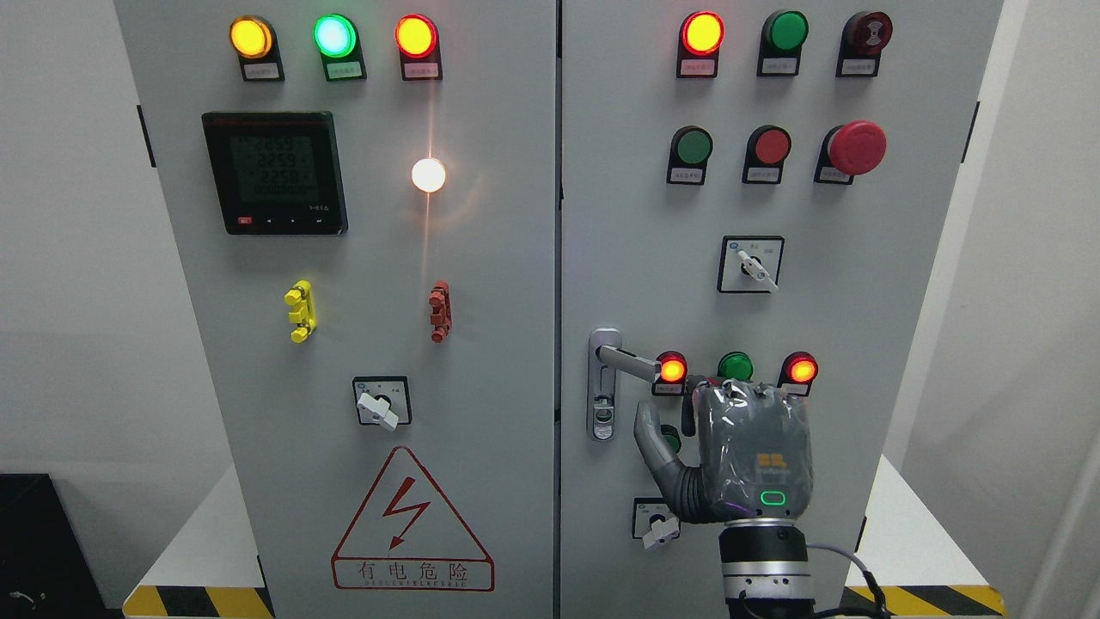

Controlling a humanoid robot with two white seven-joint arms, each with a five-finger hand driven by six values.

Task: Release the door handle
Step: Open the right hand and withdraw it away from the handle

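The silver door handle [632, 362] is mounted on the right cabinet door [619, 215], its lever sloping down to the right from a tall lock plate [603, 404]. My right hand [735, 397] comes up from the bottom edge with its back to the camera. Its fingers [756, 397] curl forward to the right of the lever's outer end, which is in plain view. The thumb [650, 434] sticks out to the left, below the lever and apart from it. My left arm does not show.
Lit red lamps [672, 370] and a green button [735, 366] sit just above my knuckles. A rotary switch [660, 526] is beside my wrist. The left door [481, 258] carries a meter, lamps and a warning triangle. Yellow-black striped edges mark the base.
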